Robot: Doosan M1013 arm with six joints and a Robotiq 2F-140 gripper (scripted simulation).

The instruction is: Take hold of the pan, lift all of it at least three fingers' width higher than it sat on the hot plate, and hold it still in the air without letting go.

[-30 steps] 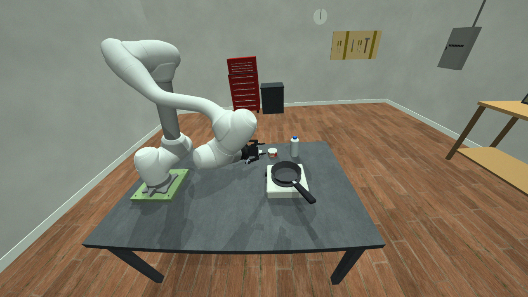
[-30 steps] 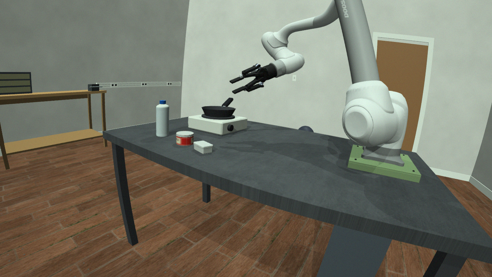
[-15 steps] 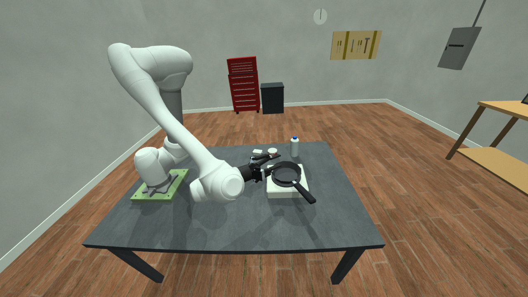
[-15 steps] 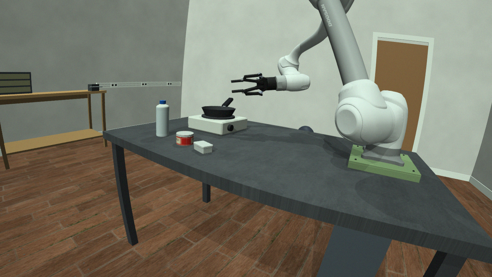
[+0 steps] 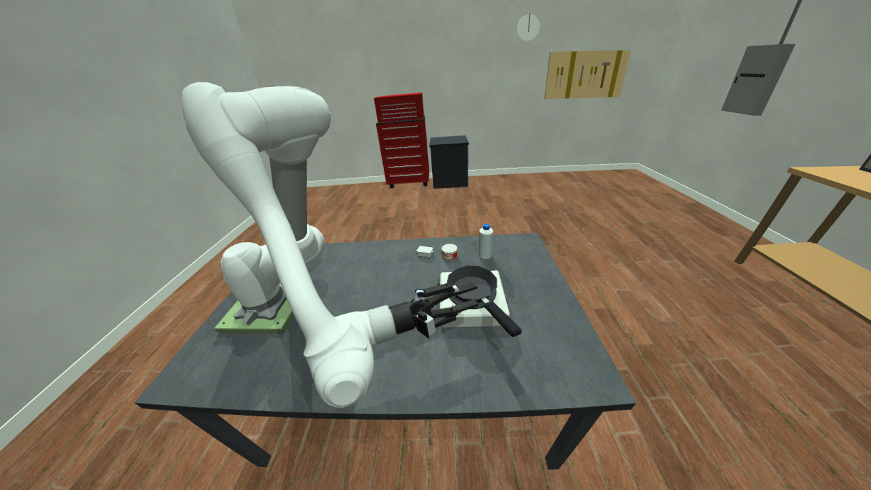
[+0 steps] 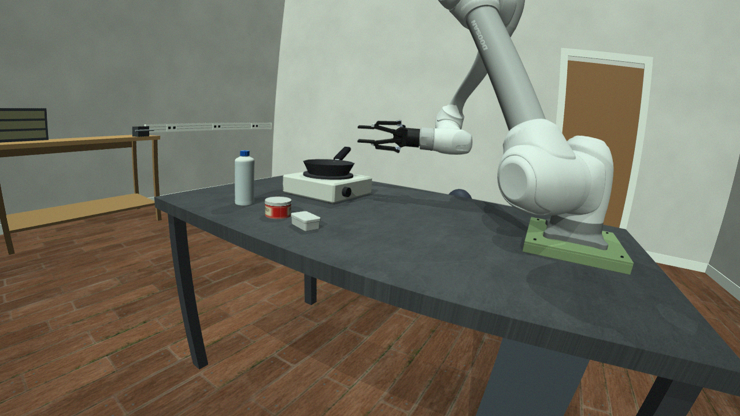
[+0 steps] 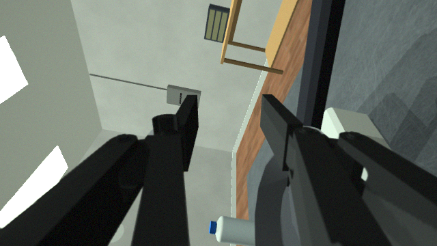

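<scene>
Above the hot plate (image 6: 315, 187), my tool (image 6: 366, 133) hangs level, fingers partly apart, gripping nothing; the pan (image 6: 328, 167) sits below. I should descend squarely onto its handle (image 6: 341, 153).

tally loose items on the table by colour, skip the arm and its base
Black: 1, pan
White: 3, hot plate, bottle, small box
Red: 1, tin
Total: 5
</scene>
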